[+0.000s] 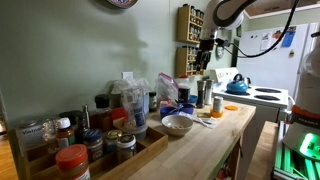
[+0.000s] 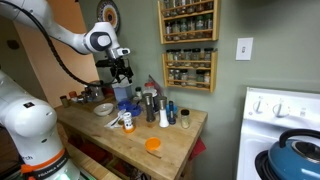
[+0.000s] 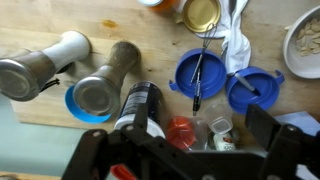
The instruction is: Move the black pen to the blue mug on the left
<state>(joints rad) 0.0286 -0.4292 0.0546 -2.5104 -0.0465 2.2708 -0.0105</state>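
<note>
Approach step. Gripper (image 3: 182,148) hovers over blue mugs (image 3: 212,58), jaws spread, empty; black pen (image 3: 197,82) seemingly stands in one. Next: descend, straddle the pen.

The pen (image 3: 197,85) was black. One mug (image 3: 182,72) was blue, and the other mug (image 3: 240,100) was blue too. The counter (image 3: 120,25) showed pale wood grain. The cloth (image 3: 238,45) was white, the shakers (image 3: 40,68) silver, the kettle (image 2: 295,155) blue, the stove (image 2: 262,103) white and the wall (image 2: 270,40) grey-green.
</note>
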